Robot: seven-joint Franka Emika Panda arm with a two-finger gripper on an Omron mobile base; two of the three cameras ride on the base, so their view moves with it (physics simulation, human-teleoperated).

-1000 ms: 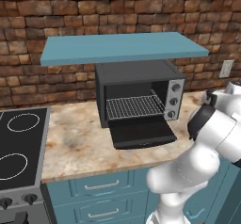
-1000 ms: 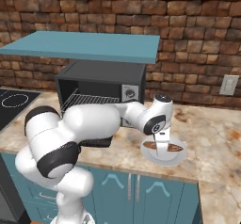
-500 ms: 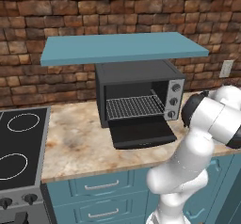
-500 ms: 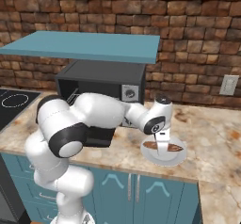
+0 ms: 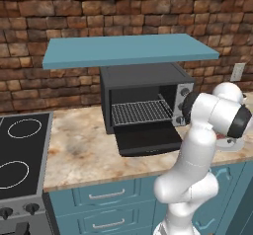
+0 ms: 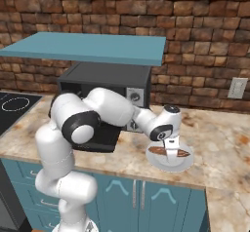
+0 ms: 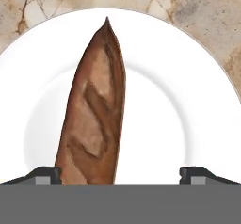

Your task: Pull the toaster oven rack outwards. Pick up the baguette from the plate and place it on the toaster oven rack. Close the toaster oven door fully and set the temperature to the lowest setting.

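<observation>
Your gripper [image 6: 171,149] hangs right over the white plate [image 6: 183,163], jaws spread wide, pinching nothing. In the hand view the two dark fingertips [image 7: 47,175] stand far apart at the bottom, and the baguette [image 7: 92,115] lies between them, nearer the one on the left of that view. Its pointed end aims away from the hand, toward the plate's [image 7: 202,100] far rim. Whether the tips touch the plate you cannot tell.

The baguette [image 6: 168,151] rests flat on the plate, on the marble counter [image 6: 224,143] to the right of the toaster oven [image 6: 110,82]. The gripper's own body covers the middle of the loaf in the right base view.

The toaster oven [image 5: 143,76] sits against the brick wall [image 5: 123,17] under a teal shelf [image 5: 128,50]. The toaster oven door [image 5: 148,139] is dropped open and lies flat out over the counter [image 5: 79,152]. The toaster oven rack [image 5: 141,112] shows as a silver grid in the cavity, its front edge at the mouth of the opening. The knob panel [image 5: 184,100] is partly hidden by your arm's elbow in the left base view.

Between plate and oven mouth stand your own forearm and the open door. A black stovetop [image 5: 20,150] lies well to the left. A wall outlet [image 6: 238,87] sits on the brick to the right. Teal cabinet drawers [image 5: 104,195] run below the counter.
</observation>
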